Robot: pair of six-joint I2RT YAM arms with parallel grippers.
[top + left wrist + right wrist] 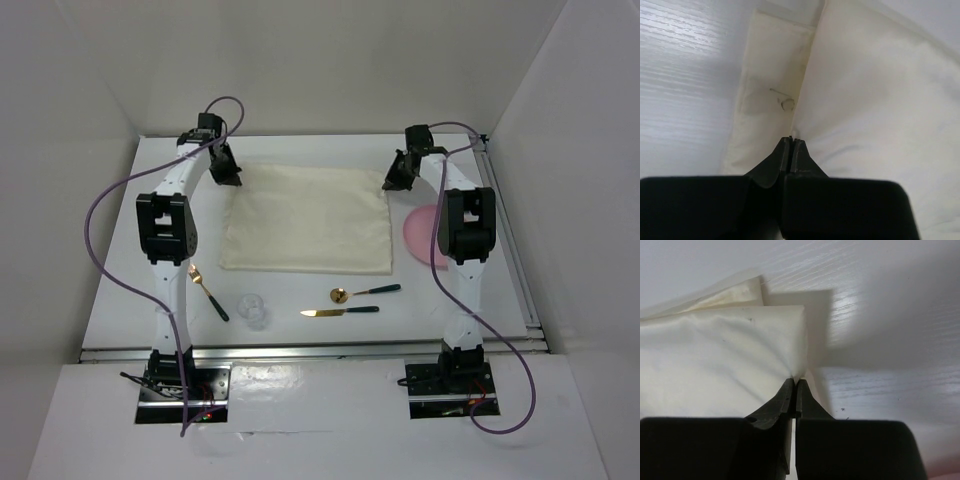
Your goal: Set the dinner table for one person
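A cream cloth placemat (305, 220) lies spread on the white dinner table (300, 295). My left gripper (230, 178) is shut on the placemat's far left corner; the left wrist view shows the cloth (875, 90) pinched at the fingertips, with a folded hem beside it. My right gripper (393, 180) is shut on the far right corner; the right wrist view shows the cloth (720, 355) pulled up into the shut jaws. A gold fork (208, 291), a gold spoon (364, 292) and a gold knife (340, 312), all dark-handled, lie near the front edge.
A clear glass (256, 307) stands at the front between fork and knife. A pink plate (422, 232) lies right of the placemat, partly hidden by my right arm. White walls enclose the table on three sides.
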